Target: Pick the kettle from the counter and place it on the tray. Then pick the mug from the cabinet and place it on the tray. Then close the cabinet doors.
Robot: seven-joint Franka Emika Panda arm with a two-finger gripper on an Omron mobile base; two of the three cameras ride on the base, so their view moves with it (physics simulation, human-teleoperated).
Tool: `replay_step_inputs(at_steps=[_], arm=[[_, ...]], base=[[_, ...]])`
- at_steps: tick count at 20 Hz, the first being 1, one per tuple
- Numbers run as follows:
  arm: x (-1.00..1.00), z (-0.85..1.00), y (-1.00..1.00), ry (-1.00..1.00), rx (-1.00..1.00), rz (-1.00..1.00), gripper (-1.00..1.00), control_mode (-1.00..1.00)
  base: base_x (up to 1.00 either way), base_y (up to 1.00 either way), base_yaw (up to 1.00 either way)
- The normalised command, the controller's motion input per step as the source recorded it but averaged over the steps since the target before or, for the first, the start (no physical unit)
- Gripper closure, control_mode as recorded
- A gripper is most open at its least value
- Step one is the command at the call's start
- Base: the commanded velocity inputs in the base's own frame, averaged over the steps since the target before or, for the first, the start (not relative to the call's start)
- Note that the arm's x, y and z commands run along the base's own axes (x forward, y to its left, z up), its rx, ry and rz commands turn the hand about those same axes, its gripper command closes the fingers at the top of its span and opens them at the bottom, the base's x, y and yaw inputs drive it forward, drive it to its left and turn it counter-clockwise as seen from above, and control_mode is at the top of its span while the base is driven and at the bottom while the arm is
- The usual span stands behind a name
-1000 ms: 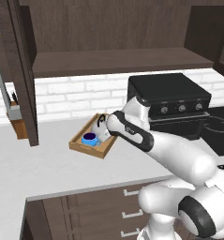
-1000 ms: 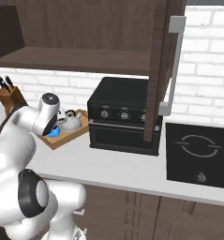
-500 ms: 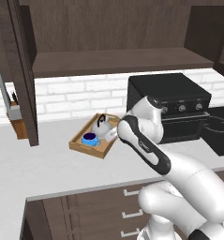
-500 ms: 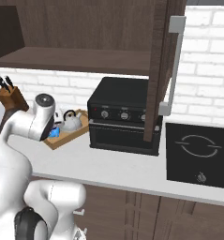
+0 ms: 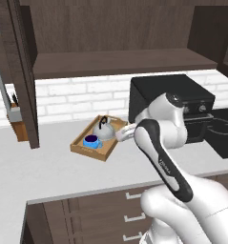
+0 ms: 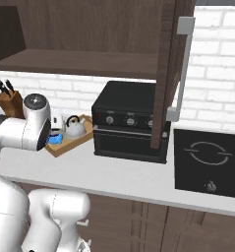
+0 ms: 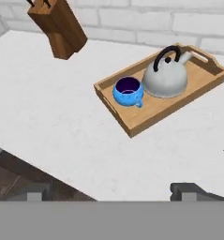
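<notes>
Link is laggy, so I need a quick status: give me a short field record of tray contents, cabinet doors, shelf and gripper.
tray: on the counter, left of the black oven
kettle: upright on the tray
mug: upright on the tray, beside the kettle
cabinet doors: open
cabinet shelf: nothing seen on it
gripper: open, holding nothing
knife block: on the counter by the wall
remaining: close the doors

You have one kettle, one mug, one tray, one knife block, one oven and two open cabinet doors.
</notes>
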Motion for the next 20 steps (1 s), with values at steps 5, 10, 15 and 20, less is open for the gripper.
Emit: replay_step_inputs(at_steps=[5,10,15,20], arm=[[-0.7,0.53,-0.56,0.01,0.07,-0.21,-1.0,-1.0],[-0.65,0.56,-0.54,0.0,0.11,-0.26,-1.0,-1.0],[-0.59,0.47,-0.43,0.0,0.09,-0.27,-1.0,-1.0],[-0.46,0.34,-0.43,0.0,0.08,-0.25,-1.0,-1.0]], base=[[0.0,0.0,0.0],[0.0,0.0,0.0],[0.0,0.0,0.0],[0.0,0.0,0.0]])
